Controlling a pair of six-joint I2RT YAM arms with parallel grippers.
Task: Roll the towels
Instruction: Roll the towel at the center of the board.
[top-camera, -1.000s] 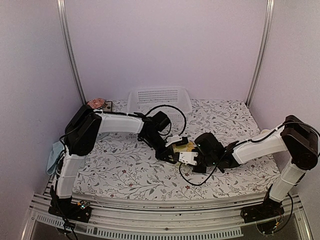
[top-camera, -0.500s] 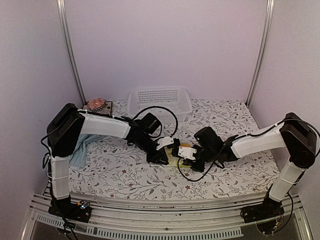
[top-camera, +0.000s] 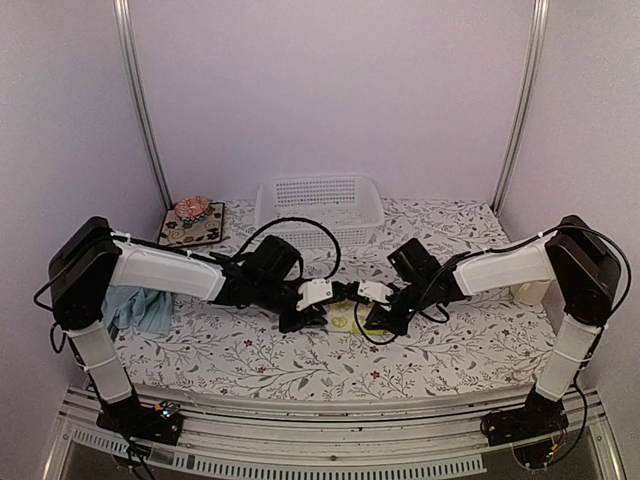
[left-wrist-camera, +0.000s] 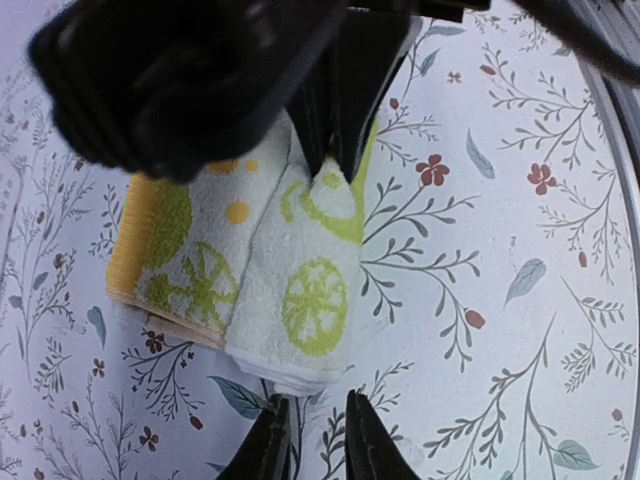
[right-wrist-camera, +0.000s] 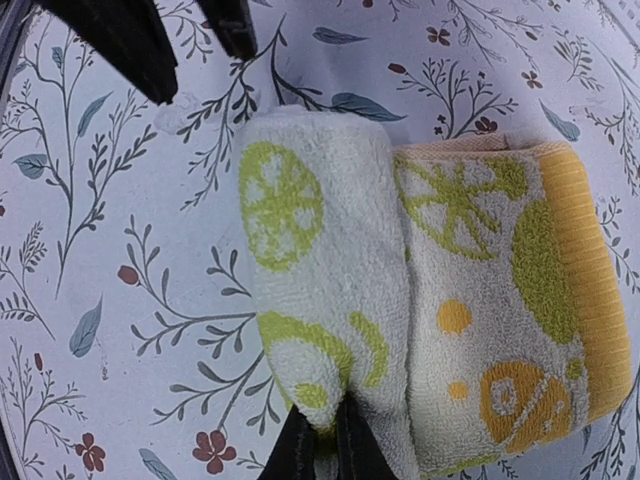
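The yellow-green towel (top-camera: 345, 320) with a lime and lemon print lies at the table's middle. In the right wrist view it (right-wrist-camera: 400, 290) is partly rolled, with a thick roll on its left side and an orange hem on the right. My right gripper (right-wrist-camera: 325, 447) is shut on the near end of the roll; it also shows in the top view (top-camera: 360, 308). My left gripper (left-wrist-camera: 318, 440) stands at the roll's opposite end, its jaws slightly apart with only tablecloth between them. In the top view the left gripper (top-camera: 335, 303) is just left of the towel. The pale blue towel (top-camera: 140, 308) lies crumpled at the far left.
A white perforated basket (top-camera: 320, 200) stands at the back centre. A dark floral mat (top-camera: 192, 226) with a pink object on it lies at the back left. A small white object (top-camera: 530, 292) sits by the right arm. Black cables loop over the floral tablecloth (top-camera: 250, 350).
Both arms have stretched out over the table and the left gripper has risen a little. The left arm's elbow has swung left, uncovering the blue towel.
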